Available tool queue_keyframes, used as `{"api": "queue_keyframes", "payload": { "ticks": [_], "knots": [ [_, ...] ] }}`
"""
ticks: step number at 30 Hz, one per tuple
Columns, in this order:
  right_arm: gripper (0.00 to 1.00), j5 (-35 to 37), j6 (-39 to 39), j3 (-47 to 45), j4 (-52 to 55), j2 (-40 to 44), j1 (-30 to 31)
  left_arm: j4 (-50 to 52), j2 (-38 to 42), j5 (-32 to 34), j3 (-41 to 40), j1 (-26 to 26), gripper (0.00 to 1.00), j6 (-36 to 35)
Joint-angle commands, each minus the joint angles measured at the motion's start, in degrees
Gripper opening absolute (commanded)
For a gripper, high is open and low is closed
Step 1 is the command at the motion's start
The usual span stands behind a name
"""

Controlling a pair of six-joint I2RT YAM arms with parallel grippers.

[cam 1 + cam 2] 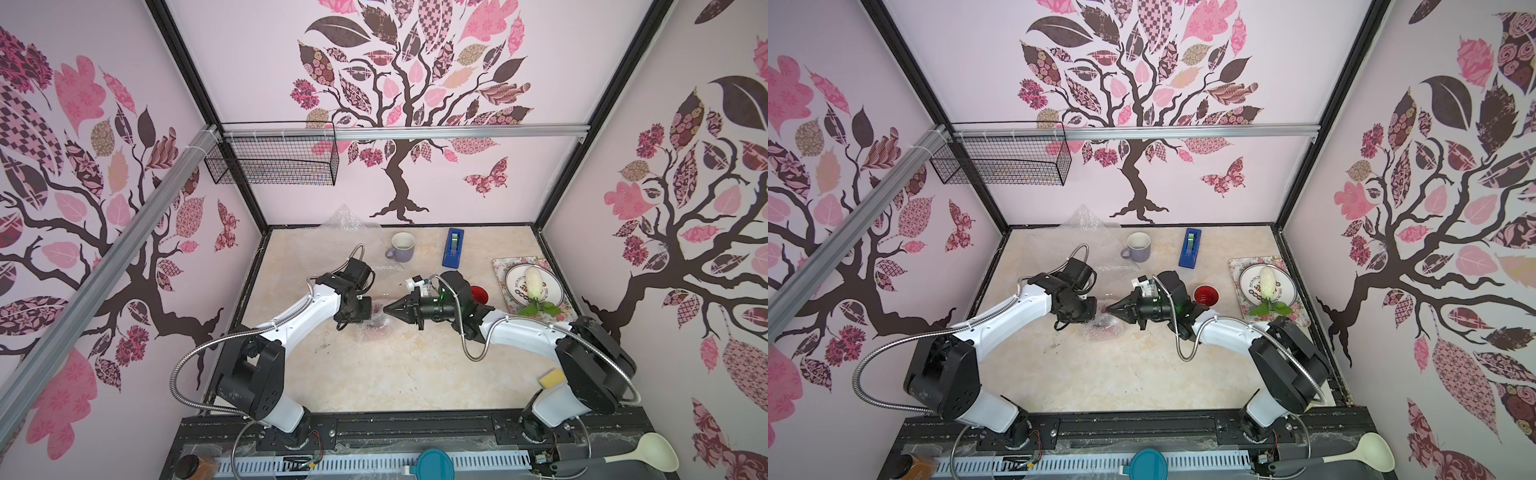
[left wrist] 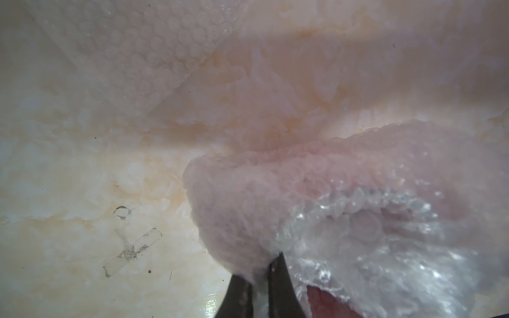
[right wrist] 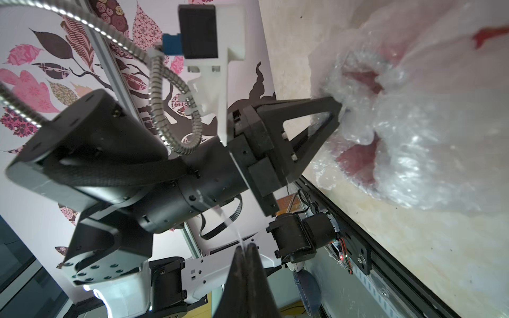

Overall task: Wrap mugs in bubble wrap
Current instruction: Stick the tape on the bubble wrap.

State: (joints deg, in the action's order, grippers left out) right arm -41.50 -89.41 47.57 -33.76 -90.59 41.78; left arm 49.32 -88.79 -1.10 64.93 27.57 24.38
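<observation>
**Left Gripper Pinched on Bubble Wrap**

Closest to the wrist lens, my left gripper [image 2: 261,268] is clamped nearly shut on a fold of the bubble wrap [image 2: 358,220]. That wrap bundles the red mug [image 3: 358,159], which rests on the marbled table [image 1: 395,374] between my two arms. My right gripper [image 1: 385,309] is fully closed, tips just beside the bundle. A thin clear strand [image 3: 234,231] meets them; I cannot tell whether it is gripped. The lavender mug [image 1: 402,247] stands unwrapped near the back wall, beside a loose sheet [image 1: 345,226]. Another red mug [image 1: 1205,296] stands beside my right wrist.
</observation>
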Motion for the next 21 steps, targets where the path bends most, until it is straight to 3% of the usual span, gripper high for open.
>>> {"api": "queue_keyframes", "payload": {
  "ticks": [1, 21],
  "knots": [
    [0.0, 2.33, -6.22, 2.89, -2.34, -2.24, 1.34, -2.65, 0.26, 0.35, 1.46, 0.33, 0.0, 1.27],
    [0.0, 4.21, -4.11, 2.52, -2.19, -10.59, 2.7, -3.62, 0.13, 0.58, 1.52, 2.43, 0.0, 3.06]
  ]
}}
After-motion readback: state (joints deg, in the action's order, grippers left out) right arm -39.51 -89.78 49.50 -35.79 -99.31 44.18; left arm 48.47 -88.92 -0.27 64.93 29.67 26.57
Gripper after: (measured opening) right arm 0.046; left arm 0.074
